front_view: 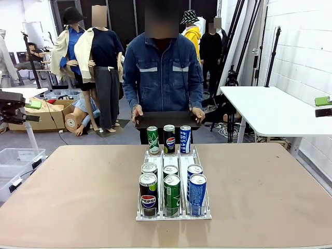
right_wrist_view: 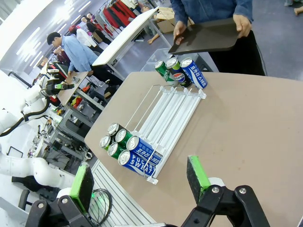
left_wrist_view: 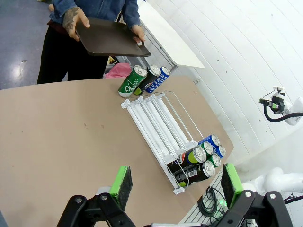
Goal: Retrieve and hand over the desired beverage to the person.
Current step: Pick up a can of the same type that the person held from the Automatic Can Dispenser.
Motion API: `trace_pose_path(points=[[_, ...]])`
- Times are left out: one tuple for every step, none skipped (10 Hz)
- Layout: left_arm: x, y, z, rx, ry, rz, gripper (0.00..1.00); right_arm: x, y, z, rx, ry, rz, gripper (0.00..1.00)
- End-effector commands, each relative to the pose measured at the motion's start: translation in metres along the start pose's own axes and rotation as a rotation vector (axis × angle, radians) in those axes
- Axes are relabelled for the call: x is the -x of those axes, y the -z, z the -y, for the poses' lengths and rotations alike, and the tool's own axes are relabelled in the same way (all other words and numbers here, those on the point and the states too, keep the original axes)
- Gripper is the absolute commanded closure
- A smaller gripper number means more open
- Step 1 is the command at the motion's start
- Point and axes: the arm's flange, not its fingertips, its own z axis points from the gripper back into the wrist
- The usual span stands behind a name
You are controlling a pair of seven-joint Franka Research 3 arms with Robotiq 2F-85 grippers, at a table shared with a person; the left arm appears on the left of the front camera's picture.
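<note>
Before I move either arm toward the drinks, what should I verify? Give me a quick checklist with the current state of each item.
1. The left gripper is open and empty: ok.
2. The right gripper is open and empty: ok.
3. The front-row Pepsi can, green can and blue can stand upright at the near end of the rack: ok.
4. The person is ready at the far edge, with both hands holding a bare dark tray: ok.
5. Which drink the person wants: cannot tell, since neither hand is pointing.
</note>
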Motion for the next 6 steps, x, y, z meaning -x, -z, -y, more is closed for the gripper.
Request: trace_pose_path(points=[[-0.003,0.012,0.009,0.008,-0.047,-0.037,0.00,-0.002,0.001,0.000,-0.015,-0.005,0.013,0.00],[-0.004,0.027,0.027,-0.016,-0.027,-0.094,0.00,-0.002,0.001,0.000,-0.015,-0.005,0.013,0.00],[-0.006,0.043,0.048,-0.041,-0.008,-0.149,0.00,-0.002,0.001,0.000,-0.015,-0.005,0.013,0.00],[-0.007,0.057,0.068,-0.046,-0.002,-0.203,0.00,-0.002,0.001,0.000,-0.015,-0.005,0.013,0.00],[-0.006,0.077,0.087,-0.066,-0.001,-0.272,0.00,-0.002,0.001,0.000,-0.015,-0.005,0.013,0.00],[-0.003,0.098,0.106,-0.067,0.009,-0.327,0.00,-0.002,0.001,0.000,-0.015,-0.005,0.013,0.00]])
